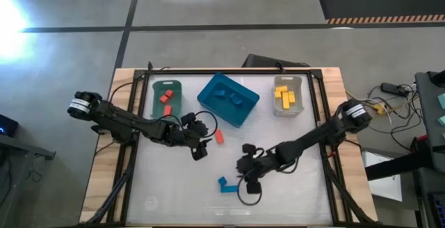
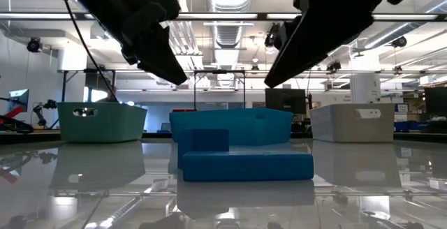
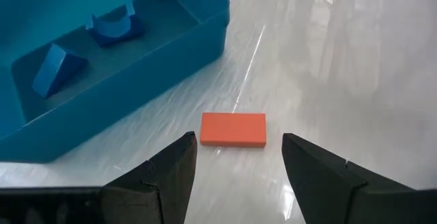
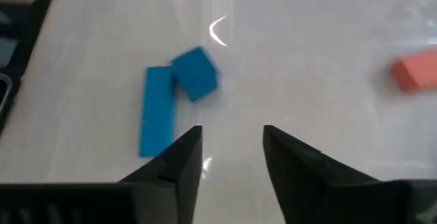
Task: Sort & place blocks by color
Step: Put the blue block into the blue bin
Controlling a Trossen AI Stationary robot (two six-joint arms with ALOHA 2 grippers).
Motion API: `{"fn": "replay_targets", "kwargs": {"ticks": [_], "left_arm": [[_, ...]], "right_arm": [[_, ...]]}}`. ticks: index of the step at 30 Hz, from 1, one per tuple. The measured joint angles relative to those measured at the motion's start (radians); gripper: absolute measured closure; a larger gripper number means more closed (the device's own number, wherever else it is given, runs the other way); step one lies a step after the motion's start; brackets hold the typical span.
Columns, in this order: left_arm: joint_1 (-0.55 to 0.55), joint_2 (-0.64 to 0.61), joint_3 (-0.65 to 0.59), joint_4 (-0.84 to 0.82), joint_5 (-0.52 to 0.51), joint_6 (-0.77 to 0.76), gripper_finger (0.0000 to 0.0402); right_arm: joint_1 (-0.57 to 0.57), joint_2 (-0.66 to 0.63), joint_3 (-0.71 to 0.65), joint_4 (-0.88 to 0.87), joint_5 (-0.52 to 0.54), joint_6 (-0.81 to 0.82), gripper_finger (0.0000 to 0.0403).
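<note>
High view: the left gripper (image 1: pixel 200 143) reaches in from 9 o'clock and hangs just beside a flat red rectangular block (image 1: pixel 219 136) near the middle of the glossy white tabletop (image 1: pixel 292 190). The right gripper (image 1: pixel 247 174) extends from 3 o'clock toward a blue bar block (image 1: pixel 227 188) and a small blue cube block (image 1: pixel 222 181), which touch at 6 o'clock. A green plastic bin (image 1: pixel 167 97) holds red blocks, a blue plastic bin (image 1: pixel 228 99) holds blue blocks, and a grey plastic bin (image 1: pixel 288 95) holds yellow blocks.

Low view: both arms hang clear above the tabletop; the cube stands behind the bar.

Left wrist view: the fingers (image 3: pixel 171 176) stand spread, empty, framing the red block, which lies flat outside the blue bin.

Right wrist view: the fingers (image 4: pixel 181 159) are parted, holding nothing; the cube sits skewed against one end of the bar.
</note>
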Motion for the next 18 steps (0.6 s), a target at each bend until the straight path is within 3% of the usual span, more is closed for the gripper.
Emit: {"fn": "replay_targets", "kwargs": {"ticks": [9,18], "left_arm": [[0.000,-0.012,0.001,-0.001,0.001,0.013,0.0201],[0.000,-0.113,-0.002,0.000,0.002,0.034,0.0201]], "right_arm": [[0.016,0.176,0.161,0.010,0.001,-0.252,0.0180],[-0.046,0.313,0.268,0.043,-0.035,-0.310,0.0182]]}}
